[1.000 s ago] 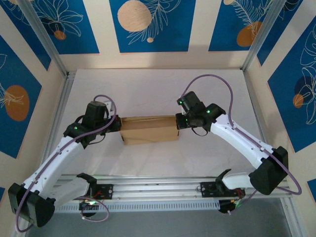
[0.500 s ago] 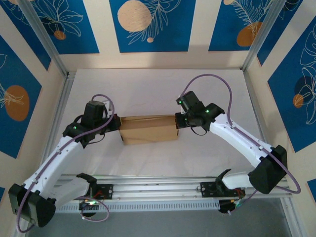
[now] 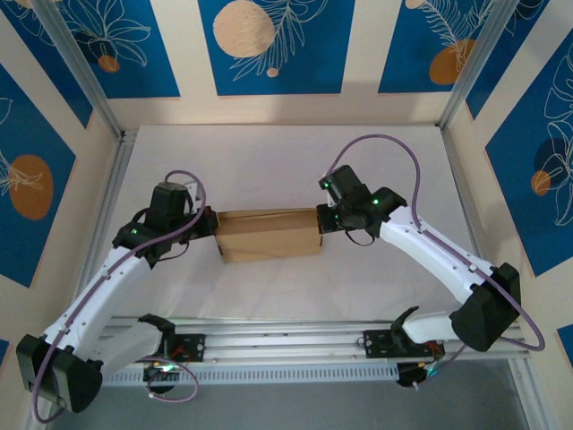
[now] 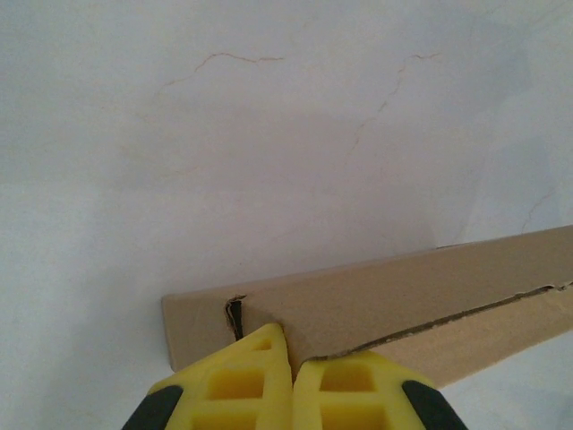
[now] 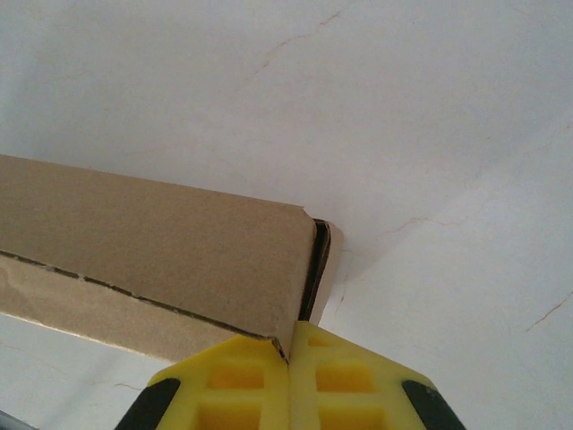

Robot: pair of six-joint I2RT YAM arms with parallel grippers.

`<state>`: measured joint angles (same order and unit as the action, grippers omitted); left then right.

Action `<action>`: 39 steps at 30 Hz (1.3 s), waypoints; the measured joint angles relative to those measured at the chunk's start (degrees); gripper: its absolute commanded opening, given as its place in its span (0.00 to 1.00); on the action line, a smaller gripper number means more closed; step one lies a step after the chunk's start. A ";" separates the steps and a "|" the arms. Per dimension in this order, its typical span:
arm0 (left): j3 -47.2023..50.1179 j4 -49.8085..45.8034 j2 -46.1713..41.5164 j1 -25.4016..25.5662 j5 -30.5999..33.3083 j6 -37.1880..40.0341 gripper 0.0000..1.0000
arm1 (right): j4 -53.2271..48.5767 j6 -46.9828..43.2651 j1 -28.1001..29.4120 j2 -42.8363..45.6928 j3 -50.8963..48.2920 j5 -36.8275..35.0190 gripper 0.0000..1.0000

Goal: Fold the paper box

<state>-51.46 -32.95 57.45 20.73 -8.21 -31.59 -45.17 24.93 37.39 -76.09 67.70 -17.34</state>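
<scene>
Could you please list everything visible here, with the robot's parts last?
Plain brown cardboard paper box: one, brown, mid-table between the arms.
White table surface: one, white, under the box.
Patterned wall panels: several, blue and cream, around the table.
Silver metal rail: one, silver, near edge by the arm bases.
Left arm: one, white and black, at the box's left end.
Right arm: one, white and black, at the box's right end.
Yellow jaws: two pairs, yellow, shut, tips at the box's ends.

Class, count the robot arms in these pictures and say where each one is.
2. The left arm reaches the box at its left end; the right arm reaches its right end. None seems hidden.
</scene>
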 measured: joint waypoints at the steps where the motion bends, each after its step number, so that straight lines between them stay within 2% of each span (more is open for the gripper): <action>1: 0.00 0.09 0.00 -0.13 -0.37 -0.13 0.00 | -0.02 0.00 0.00 0.00 0.00 0.02 0.00; 13: 0.00 0.79 0.04 -0.92 -2.16 -2.32 0.00 | -0.07 0.00 -0.02 0.00 0.00 0.00 0.00; 24: 0.00 -1.40 -2.47 -1.01 1.79 3.63 0.00 | 1.01 0.00 0.17 -0.26 -0.17 2.32 0.00; 39: 0.44 -2.03 -3.56 -1.01 4.15 8.24 0.00 | 1.86 -0.48 0.17 -0.33 -0.33 3.48 0.00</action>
<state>-51.03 -34.98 53.89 19.73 -4.05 -23.35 -43.31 24.45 37.56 -76.42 67.37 -13.87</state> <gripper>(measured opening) 0.047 0.066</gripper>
